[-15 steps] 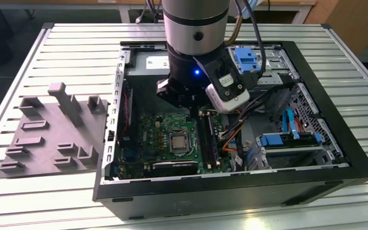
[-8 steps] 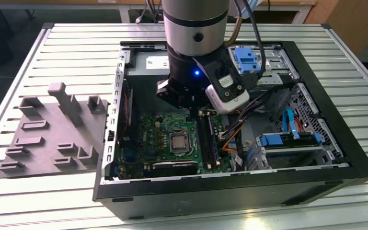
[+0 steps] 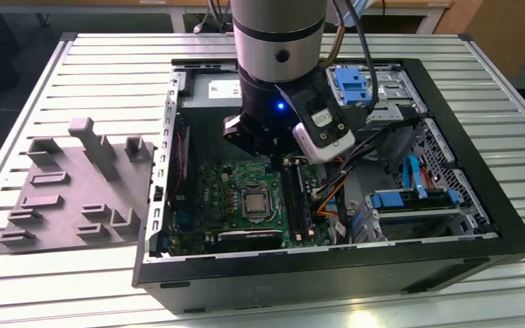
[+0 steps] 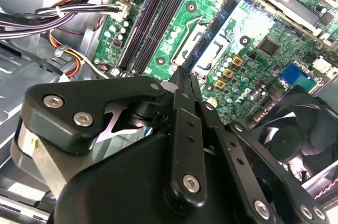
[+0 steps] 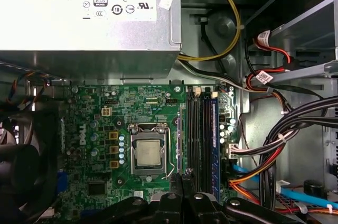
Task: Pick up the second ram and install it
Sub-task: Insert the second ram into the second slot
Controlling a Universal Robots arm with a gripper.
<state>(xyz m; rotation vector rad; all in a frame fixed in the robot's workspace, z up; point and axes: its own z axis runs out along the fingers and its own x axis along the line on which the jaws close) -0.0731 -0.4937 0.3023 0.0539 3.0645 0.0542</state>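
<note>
My gripper [image 4: 182,74] has its fingers drawn together to a thin tip, and I can make out a thin memory stick clamped between them. It hangs inside the open computer case [image 3: 481,205], low over the green board [image 5: 95,123], just beside one end of the memory slots [image 5: 203,129]. In the exterior view these run at three o'clock from the processor [image 3: 255,202]. The grey tray [image 3: 52,205] stands at nine o'clock from the case.

A long dark strip stands in the slot farthest from the processor. I take it for another ram [image 3: 297,198], but I cannot tell if it is fully seated. I judge this the lining-up step. The seating after it calls for a straight, even press along the stick's top edge.
</note>
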